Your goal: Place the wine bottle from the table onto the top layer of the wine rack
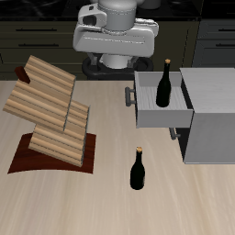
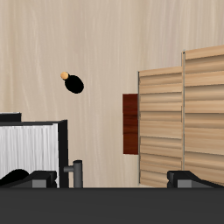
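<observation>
Wine bottle [image 1: 138, 170] upright on the desk [image 1: 110, 202], out in the open toward the front edge, well apart from everything else. Seen from above in the wrist view [image 2: 73, 83]: dark round body, tan cork tip. Untouched.

Wine rack [image 1: 53, 115] on its dark reddish-brown base [image 1: 27, 163], zigzag of slanted grooved slabs. Top layer [image 1: 48, 75] bare, nothing resting on it. Same slabs visible in wrist view [image 2: 179, 122].

Second bottle [image 1: 164, 85], look-alike, standing in the open drawer [image 1: 161, 112] of the grey cabinet [image 1: 216, 115]. Not the desk bottle.

Arm body [image 1: 115, 35] high at the back of the desk, well above and behind all objects. Gripper [image 2: 122, 178] only partly seen: dark fingertips [image 2: 184, 178] spread wide apart, nothing between them. Released, holding nothing, well clear of wine bottle and rack.
</observation>
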